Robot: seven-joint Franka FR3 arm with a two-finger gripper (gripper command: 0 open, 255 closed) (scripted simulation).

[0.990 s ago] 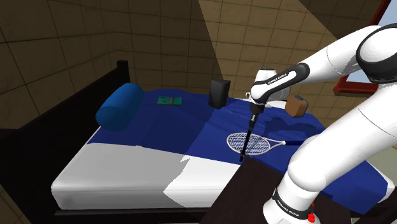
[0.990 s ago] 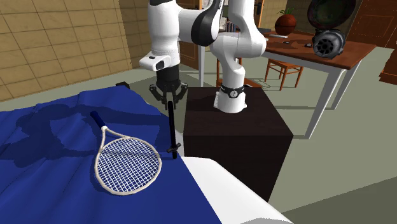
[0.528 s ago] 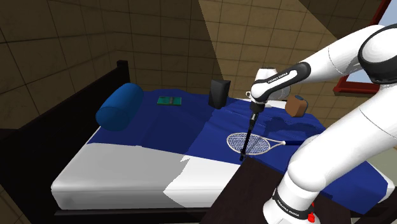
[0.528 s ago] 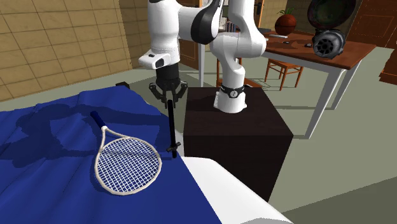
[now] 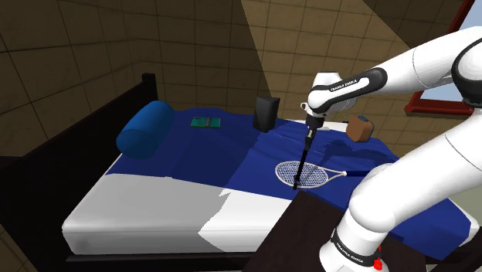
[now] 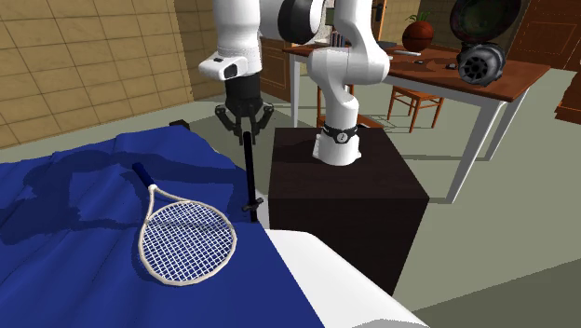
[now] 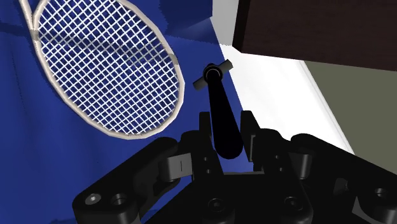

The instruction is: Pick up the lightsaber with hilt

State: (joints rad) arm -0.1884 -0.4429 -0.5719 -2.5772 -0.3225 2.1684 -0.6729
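A thin black rod with a small crossguard near its lower end, the lightsaber (image 6: 250,177), hangs upright from my gripper (image 6: 246,136). The gripper is shut on its top end. In the shoulder view the lightsaber (image 5: 302,164) hangs over the blue bedcover (image 5: 232,151), its tip just above the racket's head. In the wrist view the lightsaber (image 7: 219,114) runs away from between the two black fingers (image 7: 205,132), which clasp it, and its crossguard shows at the far end.
A white-framed racket (image 6: 184,238) lies on the bedcover beside the hanging rod. The dark stand (image 6: 344,191) is close on the second exterior view's right. On the bed lie a blue bolster (image 5: 144,129), a black box (image 5: 266,113) and a brown block (image 5: 358,128).
The gripper has risen with the lightsaber in it, and the rod's lower end now hangs higher above the bedcover.
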